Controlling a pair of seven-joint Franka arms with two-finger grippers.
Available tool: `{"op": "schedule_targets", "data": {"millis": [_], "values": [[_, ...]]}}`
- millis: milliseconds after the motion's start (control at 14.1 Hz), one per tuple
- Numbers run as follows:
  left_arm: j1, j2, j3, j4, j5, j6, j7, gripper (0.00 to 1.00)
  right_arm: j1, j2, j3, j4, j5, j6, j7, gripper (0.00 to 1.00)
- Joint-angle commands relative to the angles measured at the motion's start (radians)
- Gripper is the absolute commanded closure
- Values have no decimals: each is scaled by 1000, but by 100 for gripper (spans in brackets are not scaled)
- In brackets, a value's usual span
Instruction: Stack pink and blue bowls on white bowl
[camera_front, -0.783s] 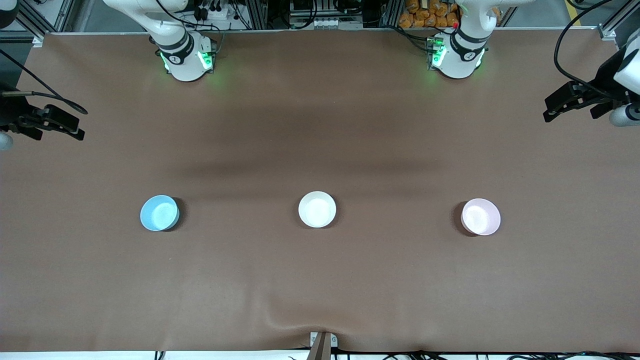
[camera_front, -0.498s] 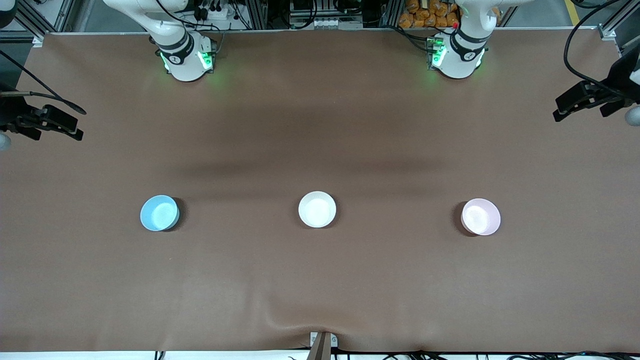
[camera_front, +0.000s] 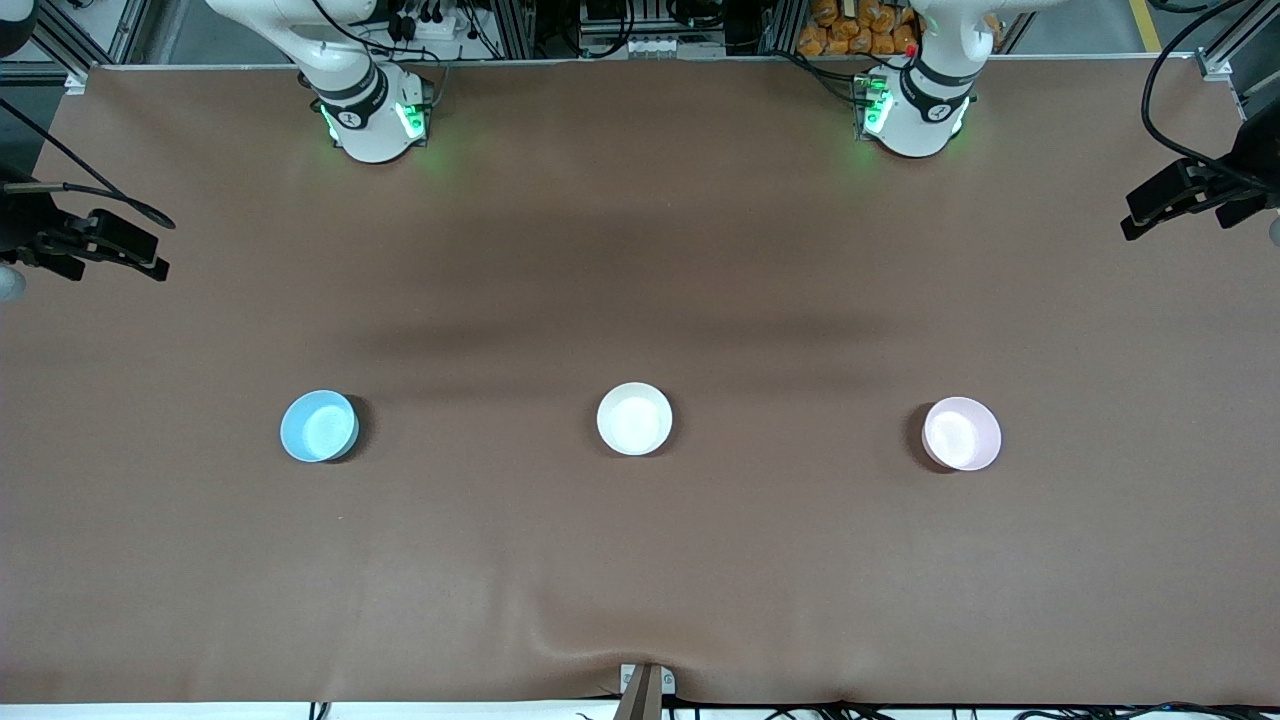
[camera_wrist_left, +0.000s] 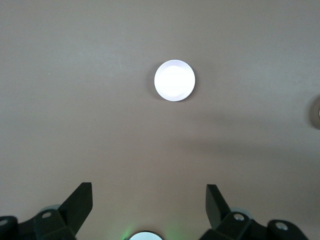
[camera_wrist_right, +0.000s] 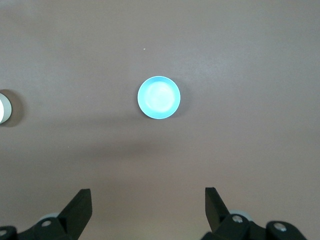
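Three bowls stand apart in a row on the brown table cover. The blue bowl (camera_front: 319, 426) (camera_wrist_right: 159, 97) is toward the right arm's end. In the middle stands the white bowl (camera_front: 635, 419), cut by the edge in both wrist views (camera_wrist_left: 318, 111) (camera_wrist_right: 4, 107). Toward the left arm's end is the pink bowl (camera_front: 962, 433), washed out to near white in the left wrist view (camera_wrist_left: 174, 80). My left gripper (camera_front: 1172, 225) (camera_wrist_left: 149, 187) hangs open and empty high over its end of the table. Over the opposite end, my right gripper (camera_front: 120, 268) (camera_wrist_right: 148, 191) is open and empty too.
The two arm bases (camera_front: 375, 120) (camera_front: 915, 115) stand along the table edge farthest from the front camera. The brown cover (camera_front: 640, 560) has a wrinkle by a metal bracket (camera_front: 645, 685) at the edge nearest the camera.
My left gripper has drifted outward toward its end of the table. The right gripper and the three bowls have stayed put.
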Motion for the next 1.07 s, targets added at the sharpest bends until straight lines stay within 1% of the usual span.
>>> {"op": "schedule_targets", "data": {"millis": [0, 996], "values": [[17, -2, -2, 14, 9, -19, 27, 0, 13, -16, -7, -9, 3, -6, 8, 0], [22, -4, -11, -6, 12, -25, 15, 0, 18, -8, -7, -10, 3, -3, 3, 0]]}}
